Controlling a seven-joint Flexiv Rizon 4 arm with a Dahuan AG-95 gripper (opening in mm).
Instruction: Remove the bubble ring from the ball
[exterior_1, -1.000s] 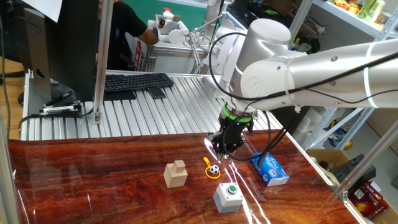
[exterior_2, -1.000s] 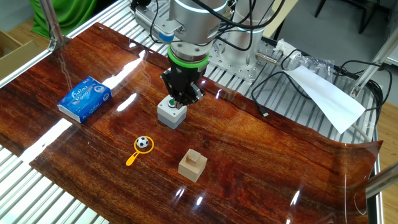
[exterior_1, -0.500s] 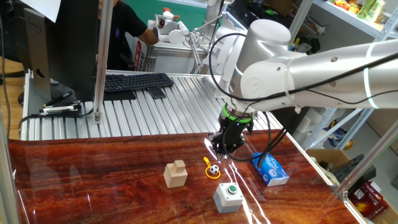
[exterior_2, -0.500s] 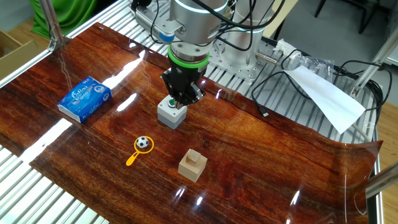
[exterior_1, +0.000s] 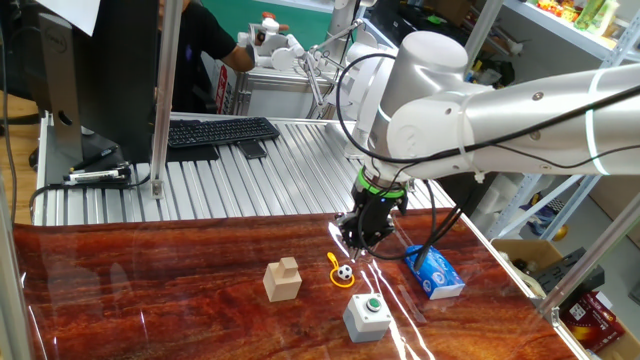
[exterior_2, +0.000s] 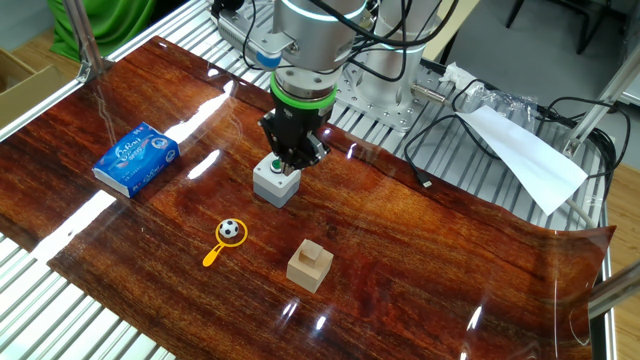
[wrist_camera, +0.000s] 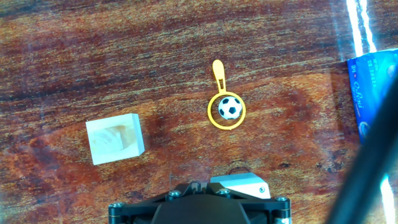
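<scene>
The ball (exterior_1: 344, 272) is tiny, white with black patches, and rests on the wooden table inside the bubble ring (exterior_1: 333, 262), a thin orange-yellow loop with a short handle. Both show in the other fixed view, ball (exterior_2: 231, 231) and ring (exterior_2: 212, 257), and in the hand view, ball (wrist_camera: 229, 107) and ring (wrist_camera: 217, 70). My gripper (exterior_1: 356, 243) hangs above the table just behind and right of the ball, apart from it, fingers together and empty. In the other fixed view the gripper (exterior_2: 290, 158) stands over the grey box. The hand view shows only the black hand body at the bottom edge.
A grey box with a green button (exterior_1: 367, 315) sits in front of the ball. A wooden block (exterior_1: 283, 280) stands to the left. A blue packet (exterior_1: 434, 272) lies to the right. A black cable crosses the hand view's right side.
</scene>
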